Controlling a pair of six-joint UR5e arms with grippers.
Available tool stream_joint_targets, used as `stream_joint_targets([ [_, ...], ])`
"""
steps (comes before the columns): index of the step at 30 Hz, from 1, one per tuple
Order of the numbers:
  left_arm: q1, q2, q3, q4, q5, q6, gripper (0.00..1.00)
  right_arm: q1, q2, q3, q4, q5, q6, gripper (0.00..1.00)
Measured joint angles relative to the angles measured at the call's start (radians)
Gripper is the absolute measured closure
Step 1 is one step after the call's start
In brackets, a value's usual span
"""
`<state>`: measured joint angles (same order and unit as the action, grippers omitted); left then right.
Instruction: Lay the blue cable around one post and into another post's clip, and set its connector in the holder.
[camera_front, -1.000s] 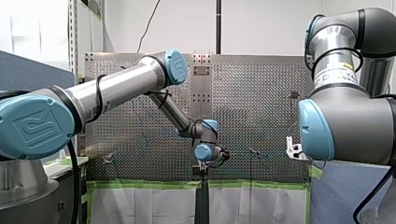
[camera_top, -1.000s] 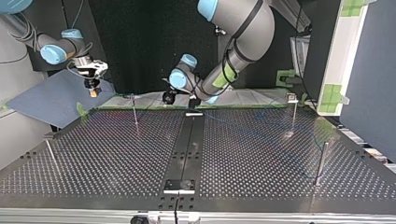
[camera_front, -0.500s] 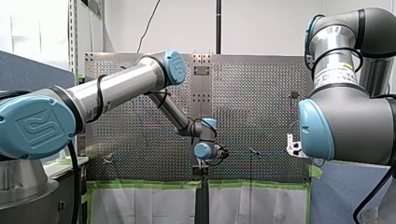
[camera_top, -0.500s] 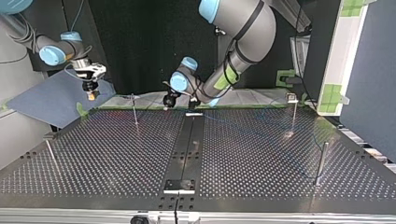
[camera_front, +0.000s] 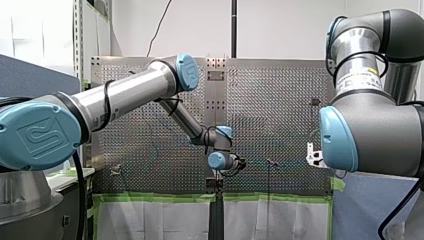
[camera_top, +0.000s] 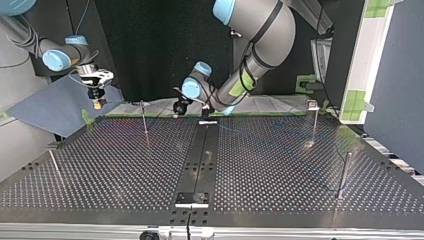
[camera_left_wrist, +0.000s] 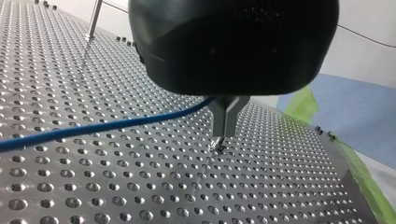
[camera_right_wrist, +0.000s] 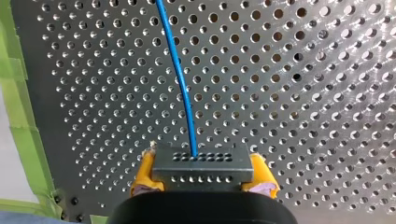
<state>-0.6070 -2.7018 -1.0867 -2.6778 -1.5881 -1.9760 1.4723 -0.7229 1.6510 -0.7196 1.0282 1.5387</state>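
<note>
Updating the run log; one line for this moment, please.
left tool: shut on blue cable, low over table | right tool: shut on connector, above table

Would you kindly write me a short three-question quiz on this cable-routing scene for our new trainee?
1. True or false: my right gripper, with yellow pads, holds the grey perforated metal connector block.
2. Multiple choice: in the left wrist view, the thin blue cable is (A) held between my left gripper's shut metal fingers, (B) lying loose well away from them, (C) wound round a post.
3. Fill in: in the right wrist view, the strip of tape along the edge of the perforated metal table is ____ in colour.
Key: 1 true; 2 A; 3 green.
</note>
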Motion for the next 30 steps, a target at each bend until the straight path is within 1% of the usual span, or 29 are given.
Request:
stream_joint_targets([
  [5, 0.000, 0.000, 0.002, 0.000, 0.008, -0.007, 1.00, 0.003, 0.010, -0.011, -0.003, 0.000, 0.003, 1.00],
  [12, 0.002, 0.000, 0.002, -0.001, 0.013, -0.013, 1.00, 0.009, 0.013, -0.020, -0.006, -0.004, 0.004, 1.00],
  [20, 0.007, 0.000, 0.003, -0.002, 0.016, -0.017, 1.00, 0.018, 0.015, -0.049, 0.003, -0.010, 0.005, 1.00],
  [30, 0.011, 0.000, 0.003, -0.005, 0.019, -0.017, 1.00, 0.020, 0.016, -0.073, 0.004, -0.008, 0.008, 1.00],
])
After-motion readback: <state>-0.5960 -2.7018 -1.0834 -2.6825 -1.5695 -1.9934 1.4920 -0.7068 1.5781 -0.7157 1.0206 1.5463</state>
